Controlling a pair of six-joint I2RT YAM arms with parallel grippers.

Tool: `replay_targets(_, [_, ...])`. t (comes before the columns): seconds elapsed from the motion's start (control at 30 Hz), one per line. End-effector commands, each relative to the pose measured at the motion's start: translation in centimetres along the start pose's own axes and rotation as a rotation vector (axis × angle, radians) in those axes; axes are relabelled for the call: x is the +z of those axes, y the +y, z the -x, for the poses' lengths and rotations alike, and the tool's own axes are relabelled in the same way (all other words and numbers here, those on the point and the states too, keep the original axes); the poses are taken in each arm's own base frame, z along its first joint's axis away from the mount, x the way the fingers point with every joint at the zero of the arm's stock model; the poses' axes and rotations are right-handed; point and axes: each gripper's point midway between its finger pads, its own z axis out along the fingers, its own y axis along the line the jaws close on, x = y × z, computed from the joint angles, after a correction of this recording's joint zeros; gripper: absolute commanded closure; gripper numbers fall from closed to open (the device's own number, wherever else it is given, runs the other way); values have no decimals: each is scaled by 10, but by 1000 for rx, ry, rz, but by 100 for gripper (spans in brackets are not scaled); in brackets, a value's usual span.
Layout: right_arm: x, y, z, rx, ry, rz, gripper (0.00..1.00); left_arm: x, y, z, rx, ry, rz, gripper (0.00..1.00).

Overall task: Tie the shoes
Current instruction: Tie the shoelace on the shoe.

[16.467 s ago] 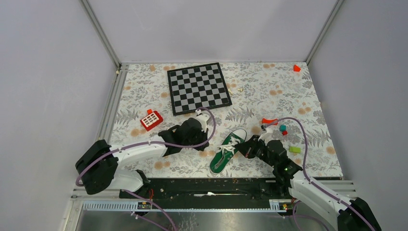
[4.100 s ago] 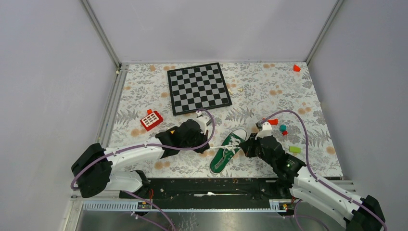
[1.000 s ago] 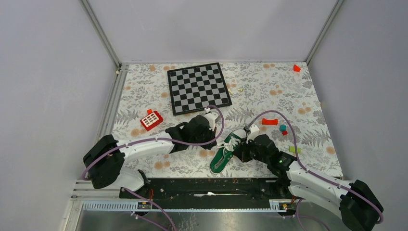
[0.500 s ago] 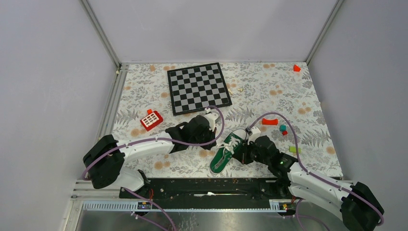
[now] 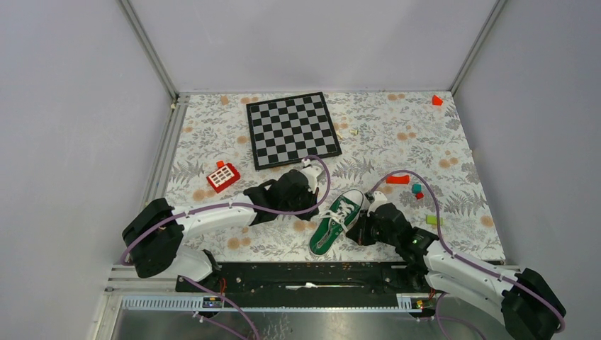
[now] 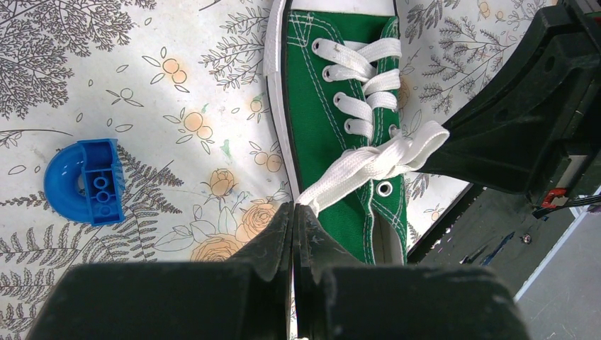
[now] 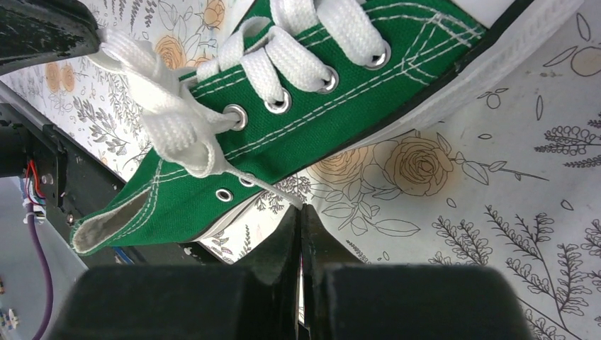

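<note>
The green shoe (image 5: 336, 221) lies on the floral table with its toe pointing away and to the right, white laces (image 6: 363, 164) crossed over its tongue. My left gripper (image 5: 316, 207) sits at the shoe's left side. In the left wrist view this gripper (image 6: 294, 207) is shut on a flat lace end drawn out from the crossing. My right gripper (image 5: 359, 231) is at the shoe's right side. In the right wrist view the right gripper (image 7: 300, 210) is shut on the thin tip of the other lace (image 7: 266, 188), beside the shoe (image 7: 319, 106).
A chessboard (image 5: 293, 130) lies at the back. A red toy with white keys (image 5: 222, 176) is at the left, a blue arch block (image 6: 85, 180) by the left gripper. A red piece (image 5: 397, 179), small blocks (image 5: 417, 189) and a green block (image 5: 434, 220) lie to the right.
My right gripper has shut on the lace tip and drawn back a little toward the near right. The left arm holds still with its lace end.
</note>
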Motion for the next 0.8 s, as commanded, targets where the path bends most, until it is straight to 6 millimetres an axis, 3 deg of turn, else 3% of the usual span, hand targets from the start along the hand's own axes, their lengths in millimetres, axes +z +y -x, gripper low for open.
replay_targets(0.0, [2,-4,0,11,-2,-22,100,-1,-7,16,5,-55,-24,100])
replay_targets(0.4, [4,-6,-1,10,12,-40,100,1,-7,16,8,-54,-25,100])
replay_targets(0.43, [3,-6,0,12,10,-45,97,1,-7,17,6,-56,-25,100])
replay_targets(0.5, [0,-5,3,13,7,-55,73,0,-7,17,6,-55,-27,100])
replay_targets(0.53, [-3,-6,3,1,12,-62,66,0,-7,18,6,-57,-29,100])
replay_targets(0.77, [-36,13,40,-105,-98,-44,51,-3,-10,25,15,-74,-34,100])
